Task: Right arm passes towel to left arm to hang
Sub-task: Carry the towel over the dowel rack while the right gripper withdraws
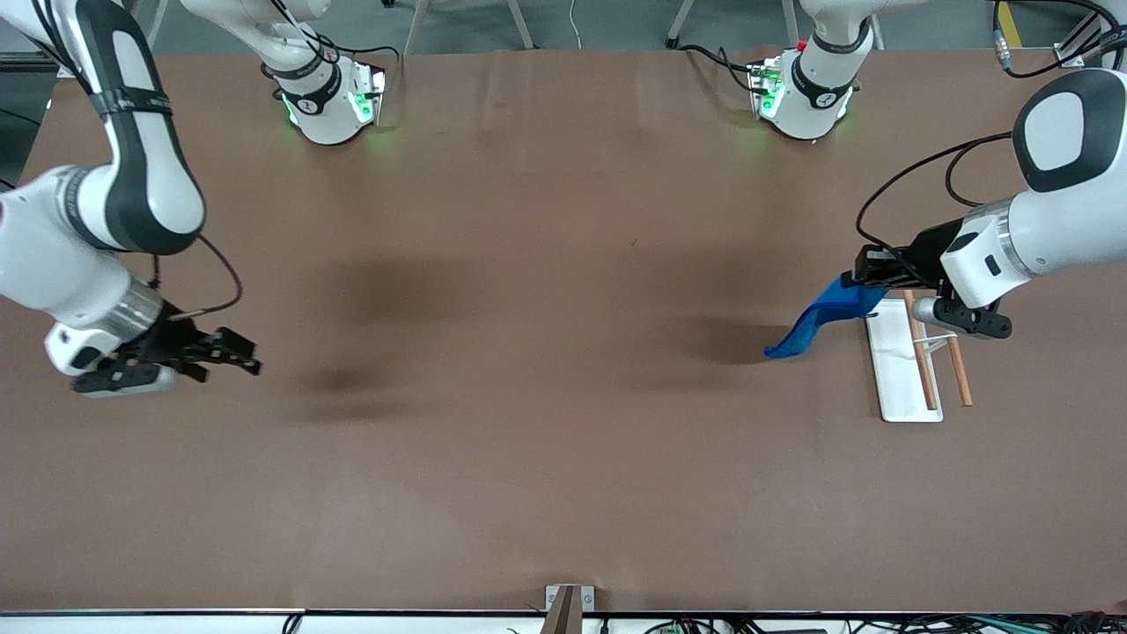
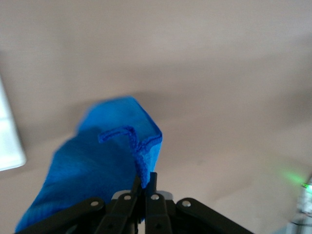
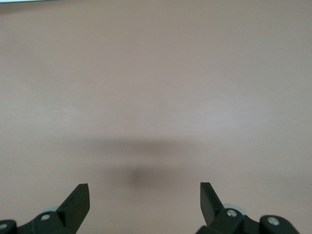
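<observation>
Evidently the handover is done: the left gripper point(image 1: 867, 269) has its fingers pinched tight on a corner of the bright blue microfibre towel point(image 1: 823, 315), which hangs in the air just beside the white-based rack with wooden rails point(image 1: 907, 374). Draping it over a rail remains. The right gripper point(image 1: 238, 350) draws away with fingers spread wide and empty over the brown table point(image 1: 563, 458).

Right claw point(image 3: 145, 202), fingers point(image 3: 78, 202) spread wide, above bare brown table point(image 3: 156, 87) with its shadow.
</observation>
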`<action>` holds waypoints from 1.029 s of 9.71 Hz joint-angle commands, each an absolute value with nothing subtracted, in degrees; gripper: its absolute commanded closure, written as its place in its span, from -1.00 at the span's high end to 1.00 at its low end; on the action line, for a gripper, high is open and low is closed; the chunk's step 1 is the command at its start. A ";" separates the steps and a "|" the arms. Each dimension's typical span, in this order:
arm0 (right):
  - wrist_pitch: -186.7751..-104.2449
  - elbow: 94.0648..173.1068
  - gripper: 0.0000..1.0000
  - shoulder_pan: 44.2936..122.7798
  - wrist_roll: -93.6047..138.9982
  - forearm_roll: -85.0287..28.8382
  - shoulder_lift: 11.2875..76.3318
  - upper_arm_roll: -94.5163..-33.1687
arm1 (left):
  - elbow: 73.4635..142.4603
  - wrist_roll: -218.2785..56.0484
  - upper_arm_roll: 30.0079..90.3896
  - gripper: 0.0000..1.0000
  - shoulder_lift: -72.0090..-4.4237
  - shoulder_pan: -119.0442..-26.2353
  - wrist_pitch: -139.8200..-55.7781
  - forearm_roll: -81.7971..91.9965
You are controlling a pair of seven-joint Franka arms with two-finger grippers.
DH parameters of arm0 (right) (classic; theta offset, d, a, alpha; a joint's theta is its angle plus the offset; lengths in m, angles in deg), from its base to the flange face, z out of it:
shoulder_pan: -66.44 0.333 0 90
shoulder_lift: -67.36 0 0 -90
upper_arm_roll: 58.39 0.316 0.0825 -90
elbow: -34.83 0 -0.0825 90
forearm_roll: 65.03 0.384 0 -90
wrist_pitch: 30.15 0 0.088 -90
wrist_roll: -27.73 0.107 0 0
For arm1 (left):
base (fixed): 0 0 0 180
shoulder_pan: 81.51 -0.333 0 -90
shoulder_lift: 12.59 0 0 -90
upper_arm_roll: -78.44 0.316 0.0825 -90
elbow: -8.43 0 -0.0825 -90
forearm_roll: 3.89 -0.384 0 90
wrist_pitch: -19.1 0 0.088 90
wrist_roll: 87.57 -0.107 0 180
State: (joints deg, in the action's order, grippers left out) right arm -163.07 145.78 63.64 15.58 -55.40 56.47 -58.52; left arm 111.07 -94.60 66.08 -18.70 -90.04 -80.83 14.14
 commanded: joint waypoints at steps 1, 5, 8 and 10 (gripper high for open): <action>-158.25 147.25 1.00 64.24 22.95 -63.77 62.33 -59.70 | 112.14 -92.84 66.04 -1.00 -18.57 -90.91 -81.44 9.56; -138.68 139.74 1.00 65.02 29.42 -64.76 69.65 -61.02 | 112.05 -92.41 66.04 -1.00 -19.80 -96.36 -83.89 3.27; -125.44 124.77 1.00 65.74 28.17 -66.87 69.21 -64.46 | 112.05 -92.22 70.66 -1.00 -22.26 -97.43 -88.21 0.68; -121.92 124.12 1.00 65.29 28.34 -66.09 69.29 -64.37 | 112.05 -92.40 82.86 -1.00 -23.40 -90.51 -90.31 1.29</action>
